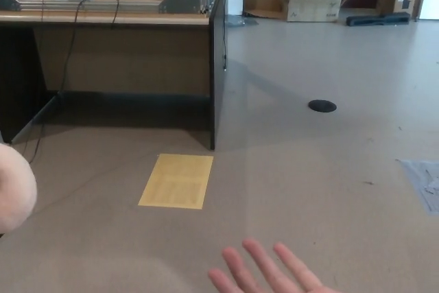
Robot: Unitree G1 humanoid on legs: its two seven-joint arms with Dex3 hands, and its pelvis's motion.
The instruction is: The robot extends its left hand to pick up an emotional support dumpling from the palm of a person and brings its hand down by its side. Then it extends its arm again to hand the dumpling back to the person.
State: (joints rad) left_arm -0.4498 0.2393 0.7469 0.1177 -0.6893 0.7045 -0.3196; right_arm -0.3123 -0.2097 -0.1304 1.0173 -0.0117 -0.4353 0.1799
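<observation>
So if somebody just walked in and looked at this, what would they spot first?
Probably the person's open hand reaching up from the bottom edge, palm up and empty. Next, the pale round thing at the left edge, possibly the dumpling; what holds it is out of view. After that, the yellow sheet on the floor in front of the big desk.

Pale round dumpling point(15, 186), far left edge
</observation>
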